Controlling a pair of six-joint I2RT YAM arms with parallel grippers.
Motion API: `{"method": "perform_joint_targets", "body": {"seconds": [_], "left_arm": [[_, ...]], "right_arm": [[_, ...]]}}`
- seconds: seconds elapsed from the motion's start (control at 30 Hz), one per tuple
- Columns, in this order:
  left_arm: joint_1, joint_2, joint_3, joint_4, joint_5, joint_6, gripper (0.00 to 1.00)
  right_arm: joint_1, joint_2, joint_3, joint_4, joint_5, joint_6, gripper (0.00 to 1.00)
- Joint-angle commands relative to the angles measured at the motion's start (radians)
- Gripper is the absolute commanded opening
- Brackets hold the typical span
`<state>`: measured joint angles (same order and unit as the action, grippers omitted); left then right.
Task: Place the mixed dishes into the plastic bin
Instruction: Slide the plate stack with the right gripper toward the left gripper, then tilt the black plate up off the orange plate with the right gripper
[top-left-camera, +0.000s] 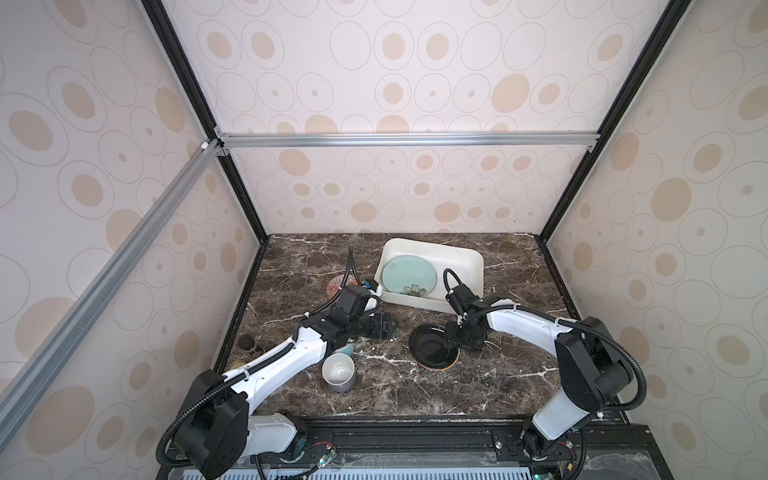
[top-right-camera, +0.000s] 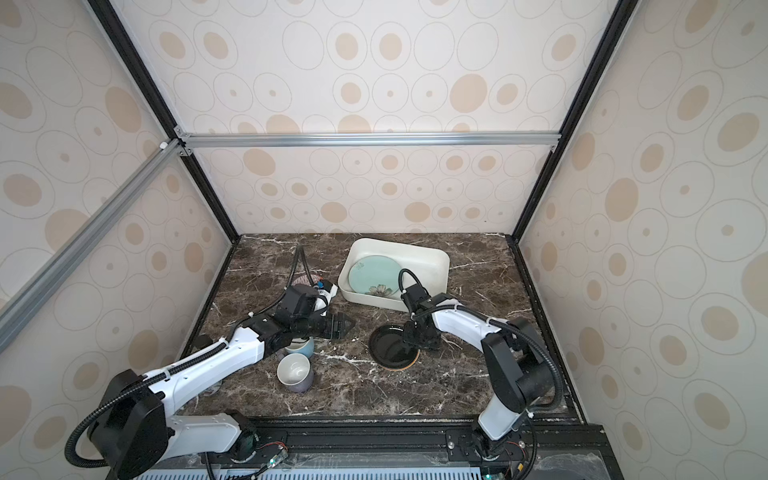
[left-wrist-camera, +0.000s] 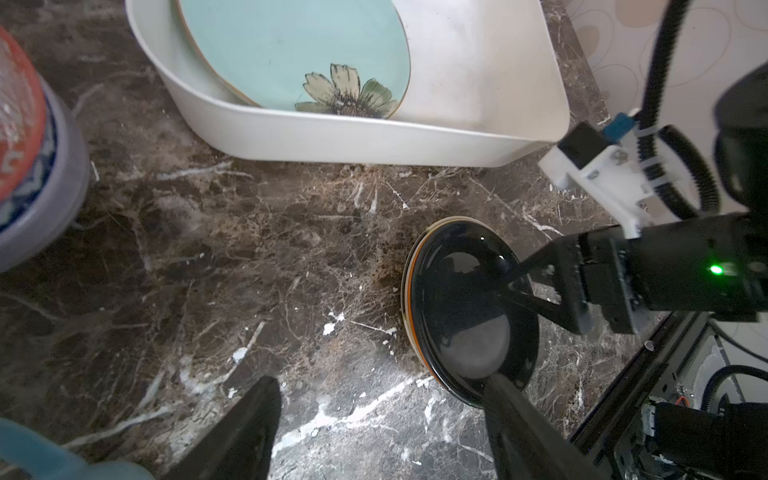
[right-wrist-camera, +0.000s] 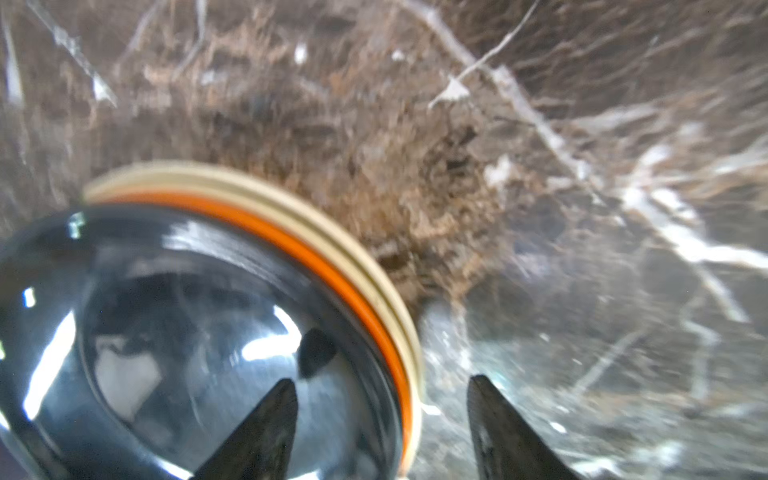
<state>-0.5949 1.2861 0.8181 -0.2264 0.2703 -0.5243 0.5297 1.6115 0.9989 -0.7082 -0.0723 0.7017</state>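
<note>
Two arms reach over the brown marble table (top-left-camera: 415, 395). Toward its back stands the white plastic bin (top-left-camera: 465, 266), with the teal flower-painted plate (top-left-camera: 409, 274) inside it, toward its left side. In front of the bin, apart from it, the black-and-cream plate (top-left-camera: 428, 347) rests on the marble. The right gripper (right-wrist-camera: 381, 380) straddles that plate's rim with its jaws apart, one finger over the black inside and one outside, clamping nothing. The left gripper (left-wrist-camera: 382, 386) hovers wide open and empty beside the plate. Left of the bin sits the orange-patterned bowl (top-left-camera: 336, 284), half hidden. Nearer the front, the lavender-grey mug (top-left-camera: 338, 372) stands upright just beside the light-blue mug (top-right-camera: 301, 345). A small dark jar (top-left-camera: 246, 343) stands at the table's left edge.
</note>
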Motion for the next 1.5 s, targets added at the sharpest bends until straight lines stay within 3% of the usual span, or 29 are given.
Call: {"method": "perform_joint_targets", "body": {"seconds": [0.0, 0.1, 0.37, 0.77, 0.9, 1.13, 1.23, 1.47], "left_arm": [[-0.006, -0.004, -0.007, 0.009, -0.013, -0.032, 0.73], [-0.034, 0.016, -0.001, 0.013, -0.025, -0.044, 0.66], [-0.119, 0.104, 0.046, 0.002, -0.071, -0.065, 0.37], [-0.179, 0.232, 0.097, 0.022, -0.090, -0.078, 0.33], [-0.180, 0.246, 0.100, 0.027, -0.089, -0.078, 0.32], [-0.180, 0.262, 0.120, 0.021, -0.094, -0.066, 0.32], [-0.181, 0.271, 0.122, 0.022, -0.093, -0.063, 0.32], [-0.181, 0.268, 0.113, 0.028, -0.089, -0.060, 0.31]], "right_arm": [[0.002, -0.036, -0.025, -0.048, 0.026, -0.040, 0.53], [0.001, -0.018, -0.034, -0.018, 0.006, -0.060, 0.40], [-0.011, 0.004, -0.038, 0.036, -0.011, -0.089, 0.34], [-0.069, 0.001, -0.086, 0.077, -0.039, -0.139, 0.30], [-0.081, 0.015, -0.078, 0.082, -0.050, -0.154, 0.21], [-0.093, -0.017, -0.054, 0.042, -0.032, -0.170, 0.15], [-0.098, -0.019, -0.042, 0.023, -0.029, -0.174, 0.00], [-0.101, -0.043, -0.036, 0.002, -0.022, -0.178, 0.00]]}}
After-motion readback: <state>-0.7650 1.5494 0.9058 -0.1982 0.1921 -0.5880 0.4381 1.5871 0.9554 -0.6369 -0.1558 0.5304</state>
